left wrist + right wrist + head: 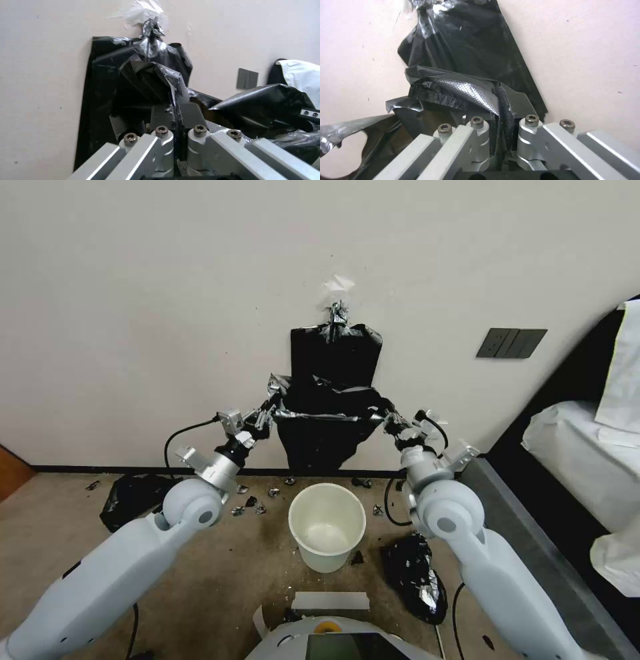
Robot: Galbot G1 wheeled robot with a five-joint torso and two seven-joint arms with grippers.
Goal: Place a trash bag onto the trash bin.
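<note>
- two grippers hold the trash bag stretched between them, left gripper and right gripper each clamped tight on a side of its mouth, up near the wall.
- it hangs above and behind the trash bin, which stands open on the floor; the bag bundle hangs on the wall just behind.
- risk, i'd judge: thin film tears or slips from a pinch if pulled wider, or the mouth misses the rim.
- the bag looks glossy, black, crumpled, sagging to a point.
</note>
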